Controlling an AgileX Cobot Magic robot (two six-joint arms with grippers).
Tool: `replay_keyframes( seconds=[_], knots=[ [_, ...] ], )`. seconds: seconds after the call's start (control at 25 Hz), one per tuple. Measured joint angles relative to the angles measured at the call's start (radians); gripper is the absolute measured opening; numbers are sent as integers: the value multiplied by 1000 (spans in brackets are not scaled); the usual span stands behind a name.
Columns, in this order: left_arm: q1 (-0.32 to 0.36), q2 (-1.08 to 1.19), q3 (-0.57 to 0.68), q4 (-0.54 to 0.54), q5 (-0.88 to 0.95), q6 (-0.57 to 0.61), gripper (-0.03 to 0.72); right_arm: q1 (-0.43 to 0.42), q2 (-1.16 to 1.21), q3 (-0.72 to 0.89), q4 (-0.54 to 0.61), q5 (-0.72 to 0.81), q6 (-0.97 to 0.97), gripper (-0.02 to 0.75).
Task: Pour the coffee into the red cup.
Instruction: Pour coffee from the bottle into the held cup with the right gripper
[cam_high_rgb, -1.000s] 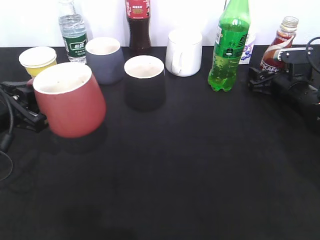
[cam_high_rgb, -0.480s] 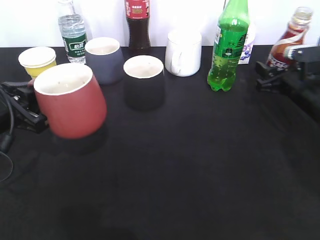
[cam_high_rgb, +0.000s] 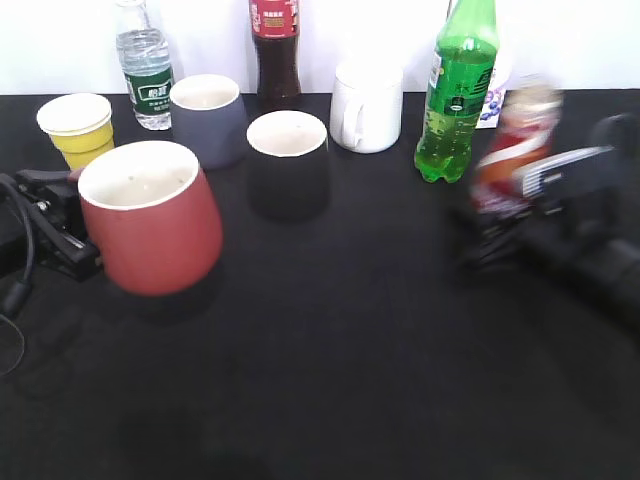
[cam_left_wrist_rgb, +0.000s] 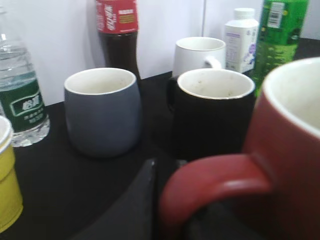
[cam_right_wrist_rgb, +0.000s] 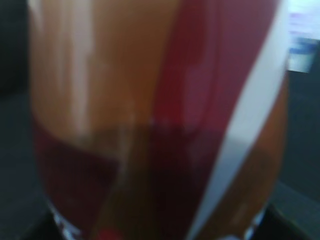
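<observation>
The red cup (cam_high_rgb: 150, 220) is tilted a little and held well above the black table at the left. My left gripper (cam_high_rgb: 72, 245) is shut on its handle (cam_left_wrist_rgb: 210, 180); in the left wrist view the cup's body (cam_left_wrist_rgb: 295, 150) fills the right side. My right gripper (cam_high_rgb: 500, 235) is shut on the coffee bottle (cam_high_rgb: 510, 150), which is blurred by motion right of centre, near the green bottle. In the right wrist view the coffee bottle (cam_right_wrist_rgb: 160, 120) fills the frame, brown liquid behind a red-and-white swirl label.
Along the back stand a yellow paper cup (cam_high_rgb: 75, 125), a water bottle (cam_high_rgb: 145, 70), a grey cup (cam_high_rgb: 208, 118), a cola bottle (cam_high_rgb: 277, 50), a black cup (cam_high_rgb: 288, 165), a white mug (cam_high_rgb: 368, 105), a green bottle (cam_high_rgb: 458, 95) and a small white bottle (cam_left_wrist_rgb: 241, 37).
My right gripper has carried the coffee bottle from the back right corner leftward and toward the front. The red cup has shifted slightly right and tilted more upright.
</observation>
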Motion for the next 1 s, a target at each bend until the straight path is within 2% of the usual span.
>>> replay_keyframes(
  seconds=[0.12, 0.24, 0.32, 0.4, 0.56, 0.76, 1.0],
  knots=[
    [0, 0, 0, 4, 1, 0, 63, 134, 0, 3, 9, 0, 0, 535],
    [-1, 0, 0, 21, 25, 0, 63, 211, -29, 3, 9, 0, 0, 535],
    [-1, 0, 0, 49, 30, 0, 63, 223, -110, 3, 12, 3, 0, 535],
    [-1, 0, 0, 50, 30, 0, 63, 223, -201, -20, 6, 94, 0, 535],
    [-1, 0, 0, 50, 30, 0, 63, 223, -250, -143, -102, 293, 0, 535],
    [-1, 0, 0, 50, 24, 0, 64, 249, -250, -312, -206, 456, 0, 535],
    [-1, 0, 0, 49, 20, 0, 64, 346, -159, -467, -286, 469, -94, 535]
  ],
)
